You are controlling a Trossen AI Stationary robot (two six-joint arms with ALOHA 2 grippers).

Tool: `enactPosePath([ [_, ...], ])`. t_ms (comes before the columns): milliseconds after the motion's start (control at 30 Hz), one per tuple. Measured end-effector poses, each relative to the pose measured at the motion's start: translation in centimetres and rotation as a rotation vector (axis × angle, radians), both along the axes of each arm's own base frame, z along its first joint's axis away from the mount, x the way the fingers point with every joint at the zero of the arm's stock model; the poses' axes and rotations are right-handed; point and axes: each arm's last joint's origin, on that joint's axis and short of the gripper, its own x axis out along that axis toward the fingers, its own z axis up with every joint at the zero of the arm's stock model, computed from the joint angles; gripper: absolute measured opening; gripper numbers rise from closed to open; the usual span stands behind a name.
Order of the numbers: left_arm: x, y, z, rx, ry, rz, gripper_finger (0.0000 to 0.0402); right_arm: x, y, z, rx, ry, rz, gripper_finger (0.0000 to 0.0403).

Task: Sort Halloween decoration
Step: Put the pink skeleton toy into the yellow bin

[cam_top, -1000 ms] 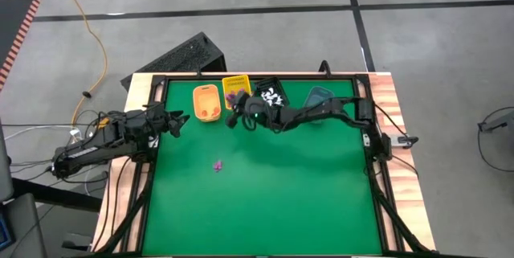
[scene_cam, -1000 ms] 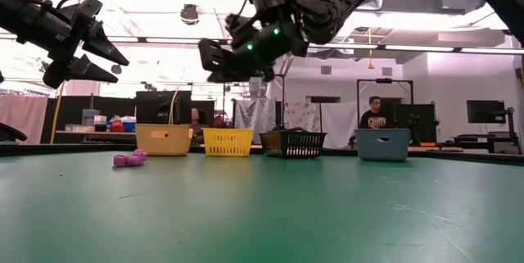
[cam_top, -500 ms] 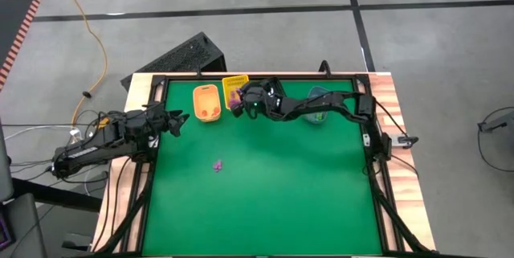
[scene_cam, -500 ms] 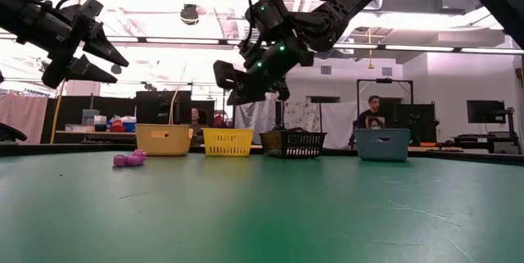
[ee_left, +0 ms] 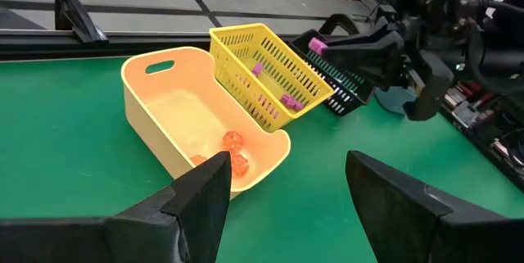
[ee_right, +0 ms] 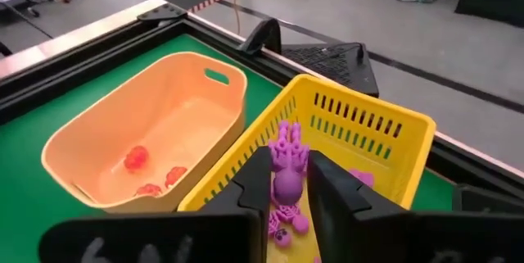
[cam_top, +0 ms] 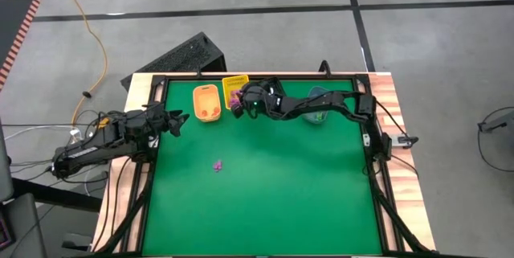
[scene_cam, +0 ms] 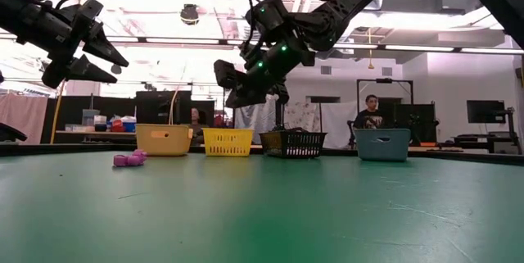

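Purple skeleton trinket (ee_right: 286, 179), glossy moulded plastic, ribbed, sits between fingers (ee_right: 250, 183) of right tool (cam_top: 241, 104), fingers narrow around it, right above yellow slotted basket (ee_right: 368, 144). More purple pieces (ee_left: 288, 100) lie inside basket. Peach tub (cam_top: 207, 103) beside it, smooth-walled, rounded corners, holds orange trinkets (ee_right: 136, 157). Lone purple trinket (cam_top: 217, 165) lies mid-counter on green felt-like counter (cam_top: 265, 194), well apart from bins. Left tool (cam_top: 178, 121) hovers at left edge, fingers wide, nothing held.
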Motion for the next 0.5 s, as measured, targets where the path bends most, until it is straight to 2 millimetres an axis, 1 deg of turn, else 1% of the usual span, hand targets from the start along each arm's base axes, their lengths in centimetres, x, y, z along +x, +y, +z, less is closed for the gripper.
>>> enactPosePath([
  [167,0.0,0.0,0.0,0.0,0.0,0.0,0.0231,-0.16,-0.39,-0.14,0.047,-0.019,-0.016,0.0092],
  [300,0.0,0.0,0.0,0.0,0.0,-0.001,0.0231,-0.14,-0.41,-0.1,0.053,-0.028,-0.011,0.011],
  [433,0.0,0.0,0.0,0.0,0.0,-0.001,0.0231,-0.02,-0.24,-0.07,0.064,-0.032,0.039,0.0127],
  [500,0.0,0.0,0.0,0.0,0.0,-0.001,0.0231,0.25,0.2,0.15,0.052,-0.044,0.101,0.0134],
])
